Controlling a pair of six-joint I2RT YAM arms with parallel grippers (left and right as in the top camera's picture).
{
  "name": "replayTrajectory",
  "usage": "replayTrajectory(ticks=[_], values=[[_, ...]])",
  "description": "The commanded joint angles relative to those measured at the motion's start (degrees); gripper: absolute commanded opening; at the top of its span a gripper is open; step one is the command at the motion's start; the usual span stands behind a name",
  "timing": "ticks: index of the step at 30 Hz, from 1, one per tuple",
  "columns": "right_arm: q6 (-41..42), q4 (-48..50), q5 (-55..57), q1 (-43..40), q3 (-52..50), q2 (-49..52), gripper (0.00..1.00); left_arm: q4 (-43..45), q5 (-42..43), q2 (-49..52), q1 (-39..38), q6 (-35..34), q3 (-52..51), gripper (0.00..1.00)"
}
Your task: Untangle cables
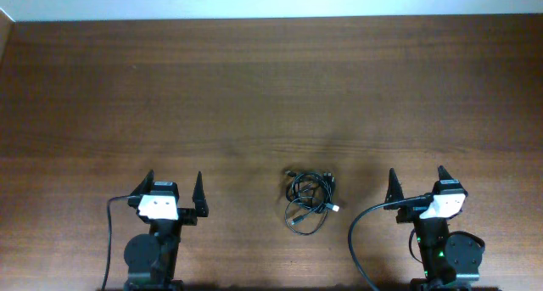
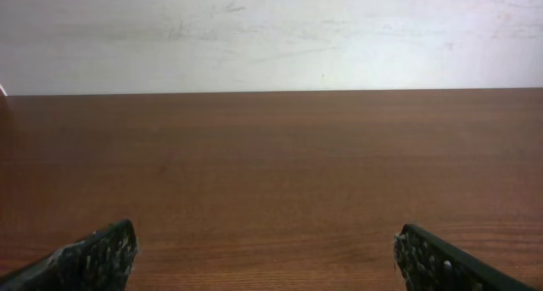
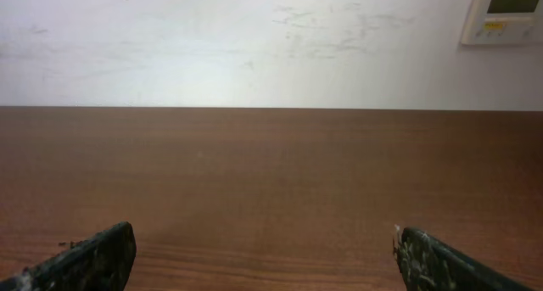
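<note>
Gaping wide and empty are the left claw (image 1: pixel 175 179) and right claw (image 1: pixel 417 174). The cables (image 1: pixel 310 202) are lying bunched on the table (image 1: pixel 271 87), left of the right claw, long axis running front-to-back, white tip pointing toward that claw.

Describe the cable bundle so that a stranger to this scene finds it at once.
Look at the brown wooden table from overhead. Near its front edge, between the left gripper and the right gripper, lies a small knot of thin black cables. Unlike the thicker arm cables, it lies loose and shows one white plug tip.
</note>
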Motion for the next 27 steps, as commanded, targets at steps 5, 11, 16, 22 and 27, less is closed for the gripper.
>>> replayTrajectory(ticks=[5,11,16,22,27], values=[[0.17,-0.24,-0.33,-0.28,-0.31,-0.28,0.98,-0.13,-0.24,0.15,0.35,-0.57,-0.33,0.99],[0.17,-0.24,-0.33,-0.28,-0.31,-0.28,0.98,-0.13,-0.22,0.15,0.35,-0.57,-0.33,0.99],[0.17,-0.24,-0.33,-0.28,-0.31,-0.28,0.98,0.63,-0.20,0.15,0.35,-0.57,-0.33,0.99],[0.17,-0.24,-0.33,-0.28,-0.31,-0.28,0.98,1.62,1.01,0.15,0.35,-0.57,-0.31,0.99],[0.17,-0.24,-0.33,-0.28,-0.31,-0.28,0.98,2.19,5.60,0.15,0.35,-0.59,1.44,0.99]])
